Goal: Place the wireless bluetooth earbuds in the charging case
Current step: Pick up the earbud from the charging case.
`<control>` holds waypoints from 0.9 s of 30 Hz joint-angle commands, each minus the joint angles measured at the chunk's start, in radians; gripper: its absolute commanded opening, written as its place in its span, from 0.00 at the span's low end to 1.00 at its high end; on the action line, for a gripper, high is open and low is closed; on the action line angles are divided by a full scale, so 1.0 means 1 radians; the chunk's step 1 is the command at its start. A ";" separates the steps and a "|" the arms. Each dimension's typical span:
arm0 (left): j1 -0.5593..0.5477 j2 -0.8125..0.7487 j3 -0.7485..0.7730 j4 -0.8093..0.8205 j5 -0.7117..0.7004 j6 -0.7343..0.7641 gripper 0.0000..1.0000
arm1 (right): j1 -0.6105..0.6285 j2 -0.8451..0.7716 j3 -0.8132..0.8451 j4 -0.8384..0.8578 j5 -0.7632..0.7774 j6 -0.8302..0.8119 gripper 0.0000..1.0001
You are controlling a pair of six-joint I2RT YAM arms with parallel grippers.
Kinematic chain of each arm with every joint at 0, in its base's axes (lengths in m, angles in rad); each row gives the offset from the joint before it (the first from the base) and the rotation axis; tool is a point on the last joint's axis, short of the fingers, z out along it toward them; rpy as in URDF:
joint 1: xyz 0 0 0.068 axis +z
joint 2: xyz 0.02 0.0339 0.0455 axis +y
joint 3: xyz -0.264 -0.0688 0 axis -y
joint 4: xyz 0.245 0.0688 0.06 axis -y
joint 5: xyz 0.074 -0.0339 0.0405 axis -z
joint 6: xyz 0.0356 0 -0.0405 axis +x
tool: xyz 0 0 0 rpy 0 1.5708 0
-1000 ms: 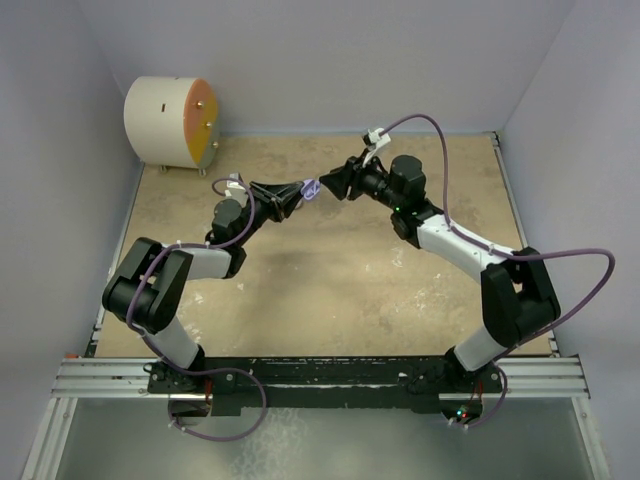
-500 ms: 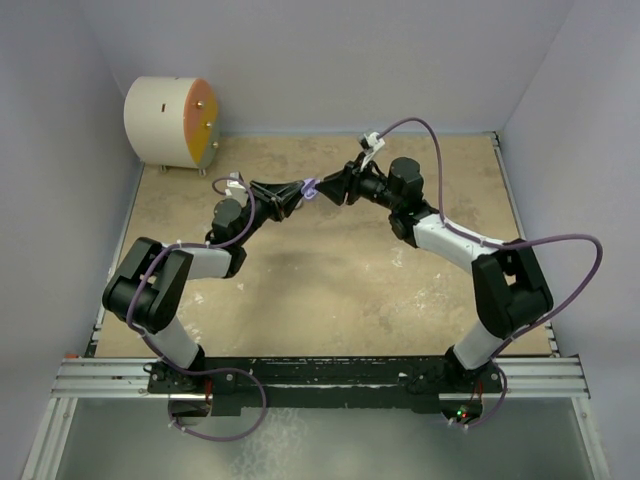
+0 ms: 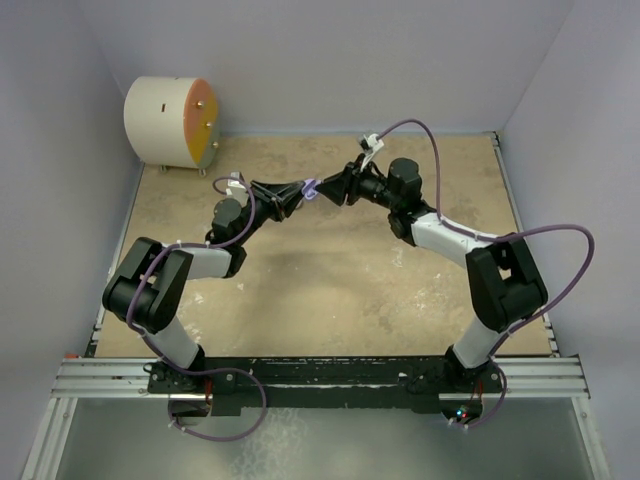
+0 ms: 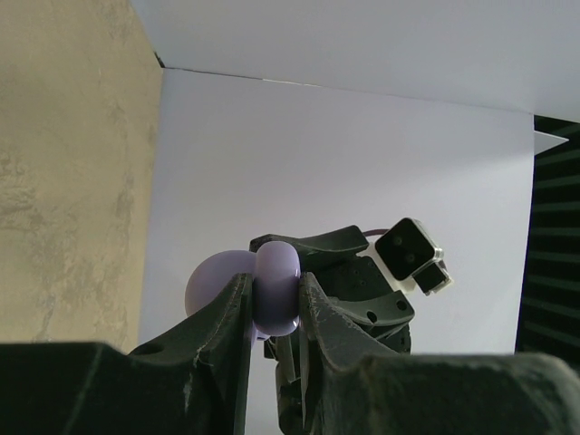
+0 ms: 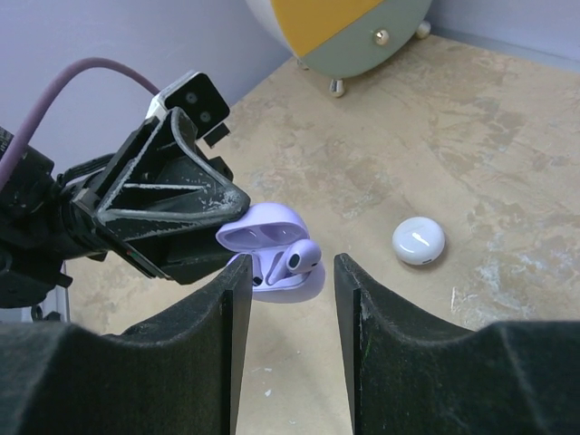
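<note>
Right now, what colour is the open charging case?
Pale lilac. The charging case shows best in the right wrist view.

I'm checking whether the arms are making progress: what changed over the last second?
The right arm folded its elbow inward, carrying the right fingers slightly leftward, closer to the open lilac-purple round charging case. The left fingers stay clamped on that case, unmoved; the white drum with an orange face also stayed.
</note>
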 commanded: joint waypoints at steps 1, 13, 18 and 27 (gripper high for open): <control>-0.002 -0.013 0.040 0.073 0.013 -0.009 0.00 | -0.006 0.004 0.030 0.066 -0.036 0.020 0.43; -0.003 -0.009 0.038 0.075 0.016 -0.007 0.00 | -0.009 0.029 0.045 0.093 -0.051 0.033 0.40; -0.003 -0.007 0.037 0.079 0.016 -0.007 0.00 | -0.011 0.036 0.057 0.096 -0.057 0.033 0.38; -0.003 -0.005 0.035 0.080 0.015 -0.007 0.00 | -0.011 0.045 0.070 0.102 -0.066 0.039 0.37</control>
